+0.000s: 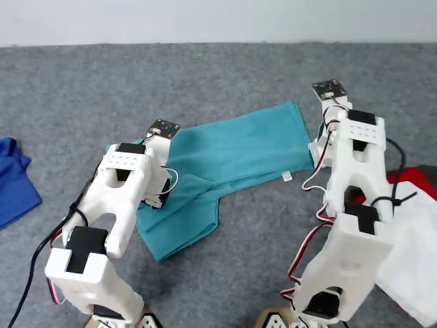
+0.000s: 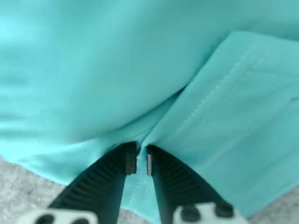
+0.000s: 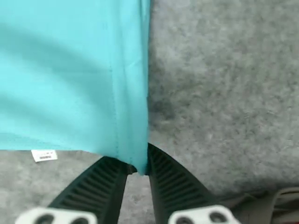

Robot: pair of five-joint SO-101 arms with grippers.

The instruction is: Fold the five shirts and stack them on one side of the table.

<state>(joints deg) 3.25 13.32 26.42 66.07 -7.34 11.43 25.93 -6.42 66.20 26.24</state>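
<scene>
A teal shirt [image 1: 239,150] lies partly folded across the middle of the grey felt table. One end is doubled over toward the front left. My left gripper [image 2: 138,161] is shut on a fold of the teal shirt [image 2: 117,70] at its left side, under the left arm [image 1: 126,181]. My right gripper [image 3: 138,168] is shut on the hemmed corner of the teal shirt [image 3: 70,70] at its right end, beneath the right arm [image 1: 355,157]. A small white tag [image 3: 44,155] sticks out of the hem near that corner.
A blue shirt [image 1: 13,181] lies at the table's left edge. A red shirt [image 1: 416,181] and a white shirt [image 1: 416,260] are piled at the right, beside the right arm. Bare grey felt [image 1: 259,232] stretches in front of the teal shirt.
</scene>
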